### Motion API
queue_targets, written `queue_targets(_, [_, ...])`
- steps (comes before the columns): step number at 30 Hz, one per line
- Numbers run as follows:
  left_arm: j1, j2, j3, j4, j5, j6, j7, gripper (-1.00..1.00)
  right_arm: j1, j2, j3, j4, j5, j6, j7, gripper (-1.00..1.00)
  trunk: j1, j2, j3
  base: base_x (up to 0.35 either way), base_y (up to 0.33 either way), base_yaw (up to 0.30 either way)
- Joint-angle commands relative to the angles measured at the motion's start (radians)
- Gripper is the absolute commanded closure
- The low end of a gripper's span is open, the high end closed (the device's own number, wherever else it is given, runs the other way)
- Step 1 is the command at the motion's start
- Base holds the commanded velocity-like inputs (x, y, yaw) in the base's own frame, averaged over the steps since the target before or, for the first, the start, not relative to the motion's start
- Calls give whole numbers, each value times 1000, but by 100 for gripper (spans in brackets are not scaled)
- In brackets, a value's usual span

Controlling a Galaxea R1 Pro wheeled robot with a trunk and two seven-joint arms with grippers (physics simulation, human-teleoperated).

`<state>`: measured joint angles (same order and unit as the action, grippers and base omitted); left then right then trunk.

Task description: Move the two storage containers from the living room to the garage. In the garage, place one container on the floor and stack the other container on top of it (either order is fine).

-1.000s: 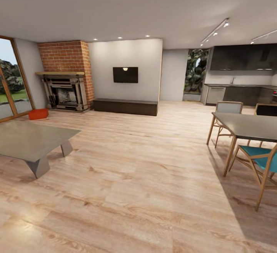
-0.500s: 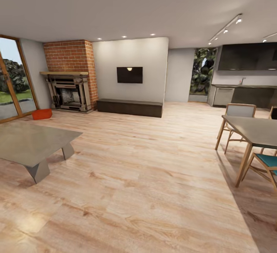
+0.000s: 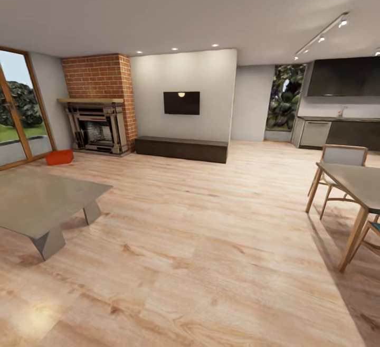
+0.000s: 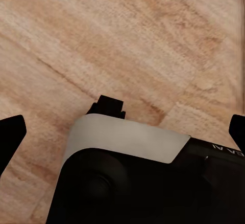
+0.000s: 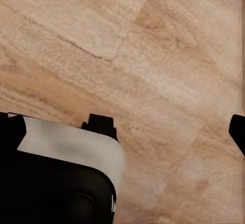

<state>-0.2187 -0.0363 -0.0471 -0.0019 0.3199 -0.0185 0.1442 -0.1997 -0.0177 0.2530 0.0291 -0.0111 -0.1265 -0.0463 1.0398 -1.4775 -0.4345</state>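
Living room – one red-orange storage container (image 3: 58, 157) on the wood-plank floor (image 3: 200, 241) beside the brick fireplace (image 3: 99, 105); both grippers' jaws spread wide above the planks, holding nothing

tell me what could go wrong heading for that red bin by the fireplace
1. The low grey table juts into the direct line to the bin; the base may clip its corner.
2. The bin sits close to the glass door and fireplace, leaving little room to turn.
3. One bin is in sight; the second may need a search.
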Motion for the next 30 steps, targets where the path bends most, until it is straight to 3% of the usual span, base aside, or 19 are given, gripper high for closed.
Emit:
queue_targets(1, [0,0,-5,0,7,-2,3,-100,-1,0,6,3,-1,-6,-3,-100,1,0,-1,326,0,1])
queue_targets(30, [0,0,-5,0,7,-3,3,-100,-1,-2,9,3,8,-7,-1,-100,1,0,-1,326,0,0])
